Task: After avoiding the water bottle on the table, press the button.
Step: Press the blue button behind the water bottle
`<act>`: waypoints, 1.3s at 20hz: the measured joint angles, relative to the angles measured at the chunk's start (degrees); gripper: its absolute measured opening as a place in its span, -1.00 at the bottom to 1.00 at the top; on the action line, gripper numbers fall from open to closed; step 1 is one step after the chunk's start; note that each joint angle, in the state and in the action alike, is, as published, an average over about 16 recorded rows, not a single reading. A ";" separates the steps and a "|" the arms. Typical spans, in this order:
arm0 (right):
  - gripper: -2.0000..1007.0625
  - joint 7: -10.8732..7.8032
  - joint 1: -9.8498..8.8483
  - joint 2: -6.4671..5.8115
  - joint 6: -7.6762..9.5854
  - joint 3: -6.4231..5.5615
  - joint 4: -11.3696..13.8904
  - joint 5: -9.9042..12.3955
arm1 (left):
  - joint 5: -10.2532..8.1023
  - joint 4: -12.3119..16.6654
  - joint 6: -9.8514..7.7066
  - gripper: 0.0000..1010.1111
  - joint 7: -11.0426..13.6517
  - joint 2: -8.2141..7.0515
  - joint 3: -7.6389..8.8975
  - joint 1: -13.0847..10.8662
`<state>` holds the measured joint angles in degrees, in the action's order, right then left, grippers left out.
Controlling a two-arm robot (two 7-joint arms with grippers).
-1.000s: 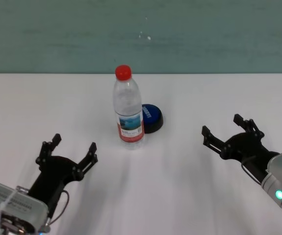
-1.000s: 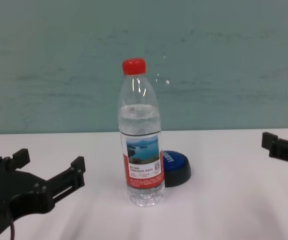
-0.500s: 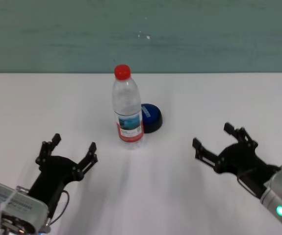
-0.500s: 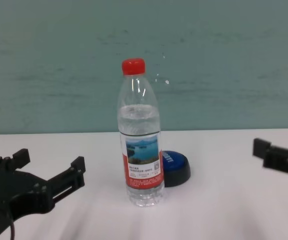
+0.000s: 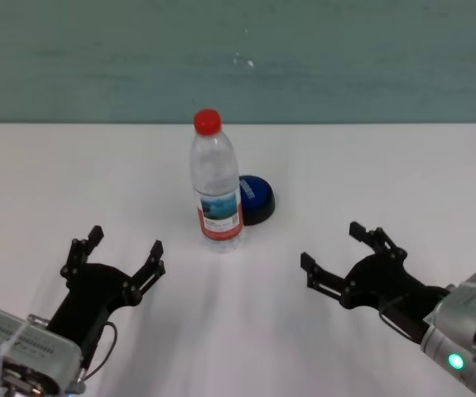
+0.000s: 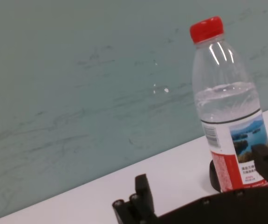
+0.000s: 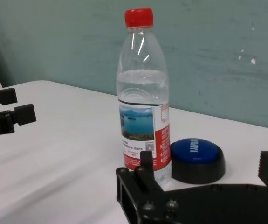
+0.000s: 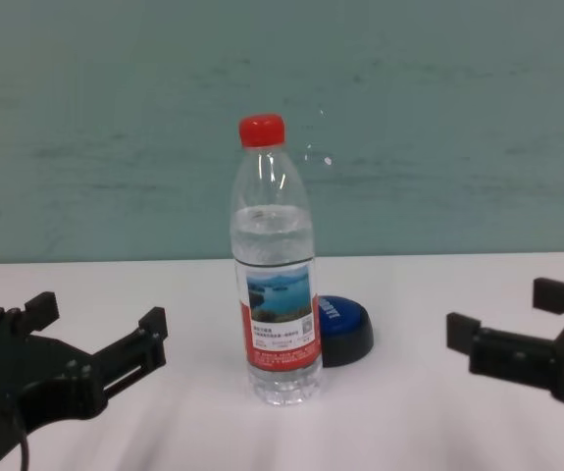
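Head view: right gripper (image 5: 334, 251) out over table (image 5: 370, 165), fingers spread wide, nothing held, pointing toward centre, near side and to right of bottle. Left gripper (image 5: 124, 250) parked low at near left, also spread wide, empty. Water bottle (image 5: 216, 182) upright mid-table, red cap up. Button (image 5: 256, 198) just behind and to right of bottle, partly hidden by it, blue dome on black base.

Left wrist view: bottle (image 6: 227, 112) upright, lake label facing cam, sliver of black button base (image 6: 213, 173) peeking from behind it. Two black fingertips (image 6: 140, 193) of left gripper wide apart at frame edge, nothing between.

Right wrist view: bottle (image 7: 144, 93) straight ahead, button (image 7: 198, 159) beside it, slightly behind, white lettering on dome. Own fingers (image 7: 145, 172) well apart, empty. Left gripper (image 7: 5, 114) visible farther off across table.

Chest view: bottle (image 8: 274, 275) centre, button (image 8: 342, 329) tucked behind its right side. Right gripper (image 8: 519, 329) hovers right of button, clear of both, jaws wide. Left gripper (image 8: 90, 334) low at left, well apart from bottle, jaws wide.
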<state>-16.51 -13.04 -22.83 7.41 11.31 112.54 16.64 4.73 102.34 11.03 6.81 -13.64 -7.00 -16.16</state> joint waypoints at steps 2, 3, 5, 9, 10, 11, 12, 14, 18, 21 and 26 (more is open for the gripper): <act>0.99 -0.17 0.51 -0.21 0.08 0.44 -0.57 0.28 | 0.00 0.00 0.00 0.98 0.00 0.00 0.00 0.00; 0.99 -0.19 0.75 -0.27 0.12 0.60 -0.83 0.43 | 0.00 0.00 0.00 0.98 0.00 0.00 0.00 0.00; 0.99 -0.15 1.17 -0.36 0.20 0.86 -1.35 0.74 | 0.00 0.00 0.00 0.98 0.00 0.00 0.00 0.00; 0.99 0.15 1.66 -0.48 0.28 1.05 -2.18 1.29 | 0.00 0.00 0.00 0.98 0.00 0.00 0.00 0.00; 0.99 0.25 1.72 -0.51 0.28 1.04 -2.34 1.40 | 0.00 0.00 0.00 0.98 0.00 0.00 0.00 0.00; 0.99 0.34 1.76 -0.55 0.28 1.00 -2.48 1.51 | 0.00 0.00 0.00 0.98 0.00 0.00 0.00 0.00; 0.99 0.43 1.78 -0.61 0.28 0.96 -2.61 1.59 | 0.00 0.00 0.00 0.98 0.00 0.00 0.00 0.00; 0.99 0.58 1.82 -0.79 0.30 0.82 -2.81 1.70 | 0.00 0.00 0.00 0.98 0.00 0.00 0.00 0.00; 0.99 0.81 1.90 -1.35 0.48 0.15 -2.94 1.77 | 0.00 0.00 0.00 0.98 0.00 0.00 0.00 0.00; 0.99 0.90 2.07 -1.82 0.70 -0.51 -2.88 1.82 | 0.00 0.00 0.00 0.98 0.00 0.00 0.00 0.00; 0.99 0.80 2.73 -2.65 1.18 -1.53 -2.69 1.86 | 0.00 0.00 0.00 0.98 0.00 0.00 0.00 0.00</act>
<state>-15.71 -10.31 -25.48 8.59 9.78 109.85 18.50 4.73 102.34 11.03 6.81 -13.64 -7.00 -16.16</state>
